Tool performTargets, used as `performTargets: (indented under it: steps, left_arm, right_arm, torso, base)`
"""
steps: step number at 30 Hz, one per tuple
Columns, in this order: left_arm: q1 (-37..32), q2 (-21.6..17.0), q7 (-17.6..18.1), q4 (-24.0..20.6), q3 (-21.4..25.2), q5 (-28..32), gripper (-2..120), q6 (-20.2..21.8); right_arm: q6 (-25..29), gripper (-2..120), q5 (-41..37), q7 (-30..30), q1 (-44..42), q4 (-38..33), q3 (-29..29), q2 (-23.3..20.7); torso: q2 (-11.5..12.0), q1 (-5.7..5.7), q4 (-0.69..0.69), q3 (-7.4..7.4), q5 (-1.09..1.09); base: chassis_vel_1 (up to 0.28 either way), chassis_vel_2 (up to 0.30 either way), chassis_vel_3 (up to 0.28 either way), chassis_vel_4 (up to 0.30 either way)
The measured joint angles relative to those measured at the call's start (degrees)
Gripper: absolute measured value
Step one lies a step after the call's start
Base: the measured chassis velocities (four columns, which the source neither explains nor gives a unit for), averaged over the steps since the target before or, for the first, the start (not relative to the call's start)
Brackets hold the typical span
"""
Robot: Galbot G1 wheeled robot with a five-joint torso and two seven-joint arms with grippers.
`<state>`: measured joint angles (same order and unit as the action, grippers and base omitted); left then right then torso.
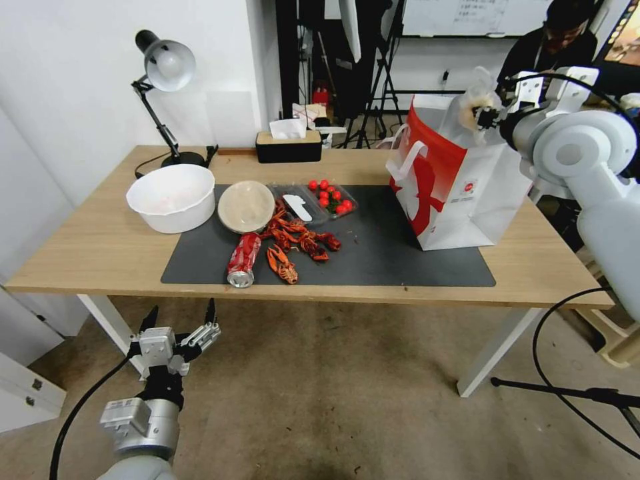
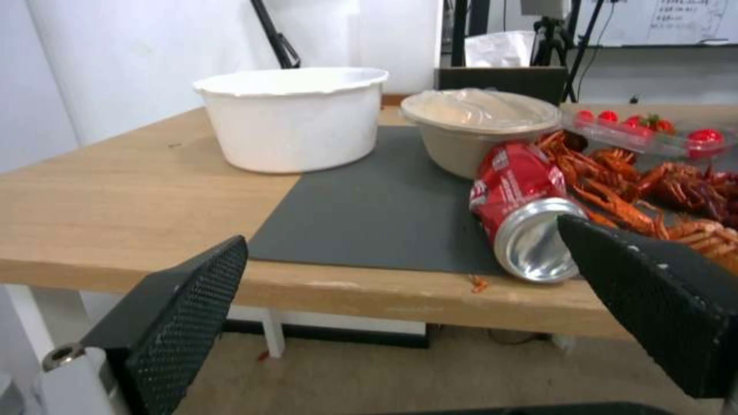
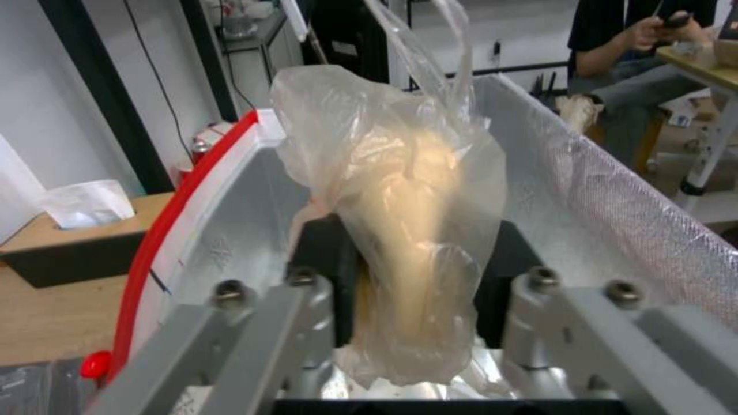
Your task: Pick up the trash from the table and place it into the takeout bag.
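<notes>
Both grippers | right gripper (image 3: 415, 276) clamps beige ball (image 3: 407, 230) over takeout bag (image 1: 460, 193) | left gripper (image 1: 180, 320) apart

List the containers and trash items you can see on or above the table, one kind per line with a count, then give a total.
Bowls: 2, a white bowl and a beige bowl
Soda cans: 1, a red can lying on its side
Wrapped balls: 1, a beige ball in clear wrap held by the right gripper over the bag
Bags: 1, a white and red bag
Total of these: 5
</notes>
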<state>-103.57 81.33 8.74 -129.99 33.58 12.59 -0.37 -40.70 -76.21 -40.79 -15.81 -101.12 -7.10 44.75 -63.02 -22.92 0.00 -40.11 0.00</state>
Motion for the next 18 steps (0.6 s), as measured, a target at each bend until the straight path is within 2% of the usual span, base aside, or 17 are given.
performTargets:
  steps: [6,7,10,11,18]
  left_arm:
    - [-0.56,-0.24,0.03,-0.27,0.4,0.11,100,-0.73]
    - [-0.56,-0.24,0.03,-0.27,0.4,0.11,100,-0.73]
    - [-0.66,0.2,0.65,-0.37,0.32,-0.21,100,-1.05]
    - [-0.66,0.2,0.65,-0.37,0.32,-0.21,100,-1.05]
    - [-0.66,0.32,0.8,-0.51,0.31,-0.27,100,-1.06]
  right_arm:
    - [-0.75,56,0.2,0.05,-0.39,0.69,-0.1,0.65]
    - [-0.75,56,0.2,0.05,-0.39,0.69,-0.1,0.65]
    - [-1.19,72,0.65,-0.04,-0.52,1.01,-0.05,1.28]
    - [-1.19,72,0.65,-0.04,-0.52,1.01,-0.05,1.28]
    - [-1.18,98,0.74,0.28,-0.84,0.38,0.11,1.25]
  torso:
    - [0.0,0.0,0.0,0.0,0.01]
    - [0.0,0.0,0.0,0.0,0.01]
    - [0.0,0.0,0.0,0.0,0.0]
    - [0.0,0.0,0.0,0.0,0.0]
    - [0.0,0.0,0.0,0.0,0.0]
  base:
    - [0.0,0.0,0.0,0.0]
    - [0.0,0.0,0.0,0.0]
    - [0.0,0.0,0.0,0.0]
    - [0.0,0.0,0.0,0.0]
    - [0.0,0.0,0.0,0.0]
